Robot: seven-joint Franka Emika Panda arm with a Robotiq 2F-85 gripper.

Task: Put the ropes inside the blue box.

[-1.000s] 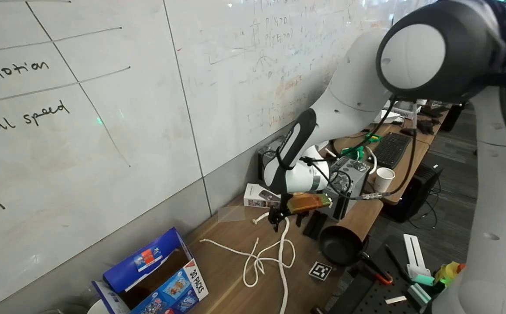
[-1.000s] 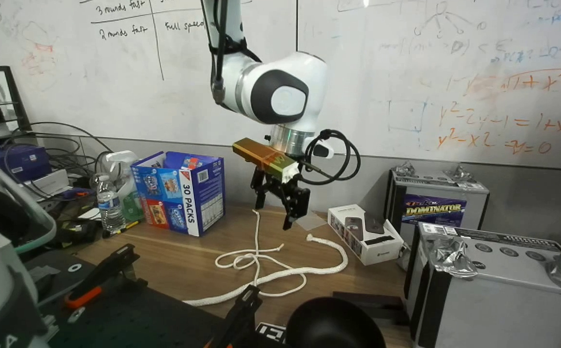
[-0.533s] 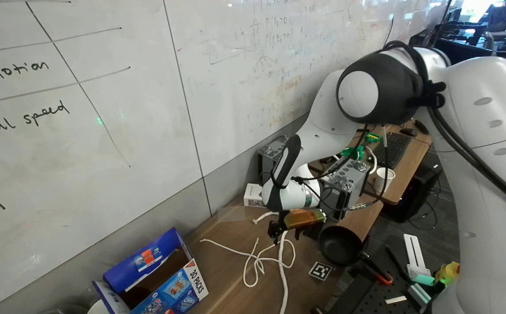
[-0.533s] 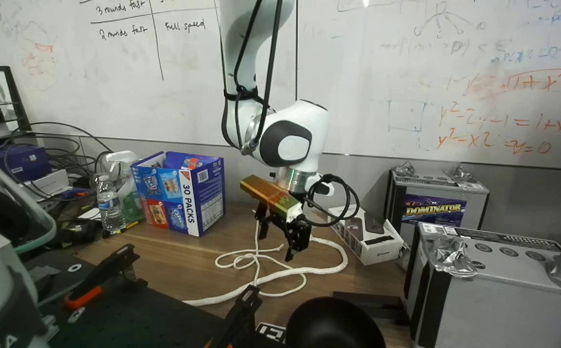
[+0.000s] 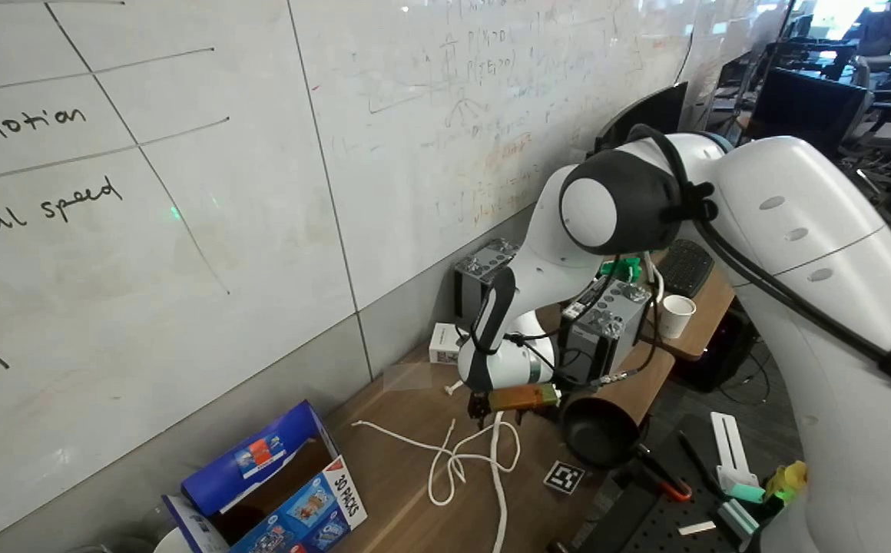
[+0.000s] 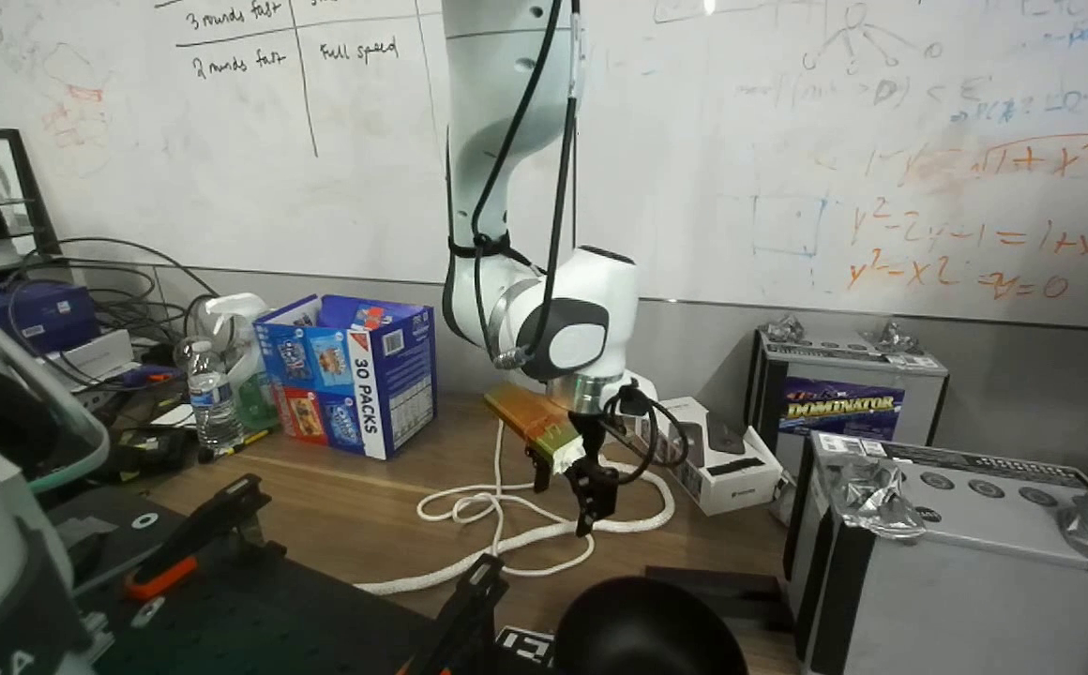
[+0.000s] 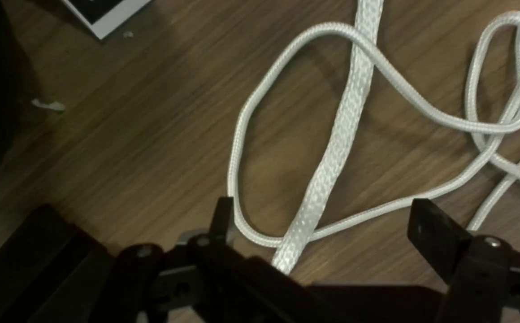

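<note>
Arm [image 6: 591,319]: lower than a second ago in both exterior views; reaching out over the table [image 6: 338,497], bent midway, angled downward at the end.
Gripper [image 7: 322,220]: brought down along with it, facing the table, spread wide; low over the ropes [image 6: 530,538], touching or apart, hard to say.
Ropes: two, white, lying on the table, outside the blue box [image 6: 347,375].
Thick rope [image 7: 341,134]: one, in a long curve; running into the gap of the gripper in the wrist view.
Thin rope [image 7: 235,157]: one, in loose loops; crossing over the thick rope at one place, under it at another, and partly hidden behind the gripper.
Tag [image 5: 564,477]: one, black and white, flat on the table.
Pan [image 5: 601,430]: one, black, near the tag.
White box [image 6: 732,492]: one, near the end of the thick rope.
Blue box: one, upright, open at the top, well apart from the gripper.
Bottle [image 6: 214,398]: one, clear, upright, just beside the blue box.
Grey cases [image 6: 966,600]: two, upright, near the white box.
Cup [image 5: 676,316]: one, white, past the grey cases in an exterior view.
Whiteboard [image 6: 694,122]: behind, marked in black, orange and blue.
</note>
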